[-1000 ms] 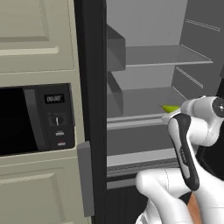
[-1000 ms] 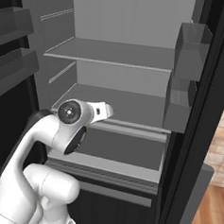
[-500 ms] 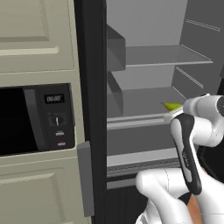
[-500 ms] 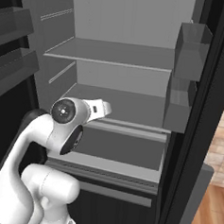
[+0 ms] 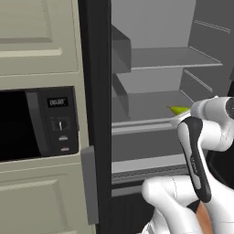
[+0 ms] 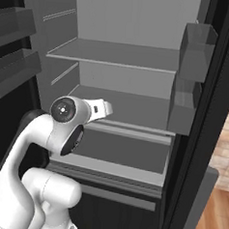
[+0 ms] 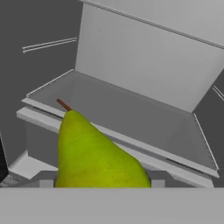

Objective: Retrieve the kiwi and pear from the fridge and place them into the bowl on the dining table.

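Note:
The fridge (image 5: 155, 59) stands open in front of me, its grey shelves bare. A yellow-green pear (image 7: 94, 157) with a brown stem looms close in the hand view, just in front of the lower shelf's front lip. My gripper (image 6: 106, 108) is shut on it, and the fruit hides the fingertips. From the left base view, the pear's tip (image 5: 179, 109) pokes out beside the white hand, above the shelf edge. The kiwi, the bowl and the dining table are out of view.
A black microwave (image 5: 41, 123) sits in cream cabinets left of the fridge. Door bins (image 6: 191, 88) hang on the right door and dark bins (image 6: 15, 66) on the left door. A drawer front (image 6: 123, 151) lies under the lower shelf.
The hand has crept slightly back and up from the lower shelf, with the pear staying in it. The base views have shifted slightly.

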Available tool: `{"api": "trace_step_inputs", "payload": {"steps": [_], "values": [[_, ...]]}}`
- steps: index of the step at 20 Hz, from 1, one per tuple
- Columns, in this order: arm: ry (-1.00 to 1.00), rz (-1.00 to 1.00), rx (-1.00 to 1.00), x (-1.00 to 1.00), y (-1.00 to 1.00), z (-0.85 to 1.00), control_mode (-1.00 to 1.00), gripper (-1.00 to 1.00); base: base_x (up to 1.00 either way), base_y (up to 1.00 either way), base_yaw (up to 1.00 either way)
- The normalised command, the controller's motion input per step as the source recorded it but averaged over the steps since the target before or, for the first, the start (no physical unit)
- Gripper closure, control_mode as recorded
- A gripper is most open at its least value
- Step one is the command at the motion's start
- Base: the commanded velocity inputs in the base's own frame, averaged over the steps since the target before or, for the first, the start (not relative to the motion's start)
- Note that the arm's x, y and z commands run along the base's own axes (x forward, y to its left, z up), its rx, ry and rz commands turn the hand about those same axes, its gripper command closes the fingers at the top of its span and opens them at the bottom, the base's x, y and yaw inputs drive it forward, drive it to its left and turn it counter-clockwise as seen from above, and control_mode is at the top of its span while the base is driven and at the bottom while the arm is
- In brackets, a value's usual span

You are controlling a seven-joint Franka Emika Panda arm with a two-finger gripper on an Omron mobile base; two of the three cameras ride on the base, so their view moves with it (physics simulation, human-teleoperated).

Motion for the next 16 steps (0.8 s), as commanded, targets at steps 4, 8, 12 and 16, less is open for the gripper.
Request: {"api": "trace_step_inputs", "payload": {"steps": [4, 8, 12, 16], "values": [[0.0, 0.0, 0.0, 0.0, 0.0, 0.0, 1.0, 1.0, -0.5, -0.13, 0.1], [0.0, 0.0, 0.0, 0.0, 0.0, 0.0, 1.0, 1.0, -0.51, -0.25, 0.19], [0.0, 0.0, 0.0, 0.0, 0.0, 0.0, 1.0, 1.0, -0.37, -0.34, 0.28], [0.0, 0.0, 0.0, 0.0, 0.0, 0.0, 1.0, 1.0, -0.2, -0.44, 0.38]]}}
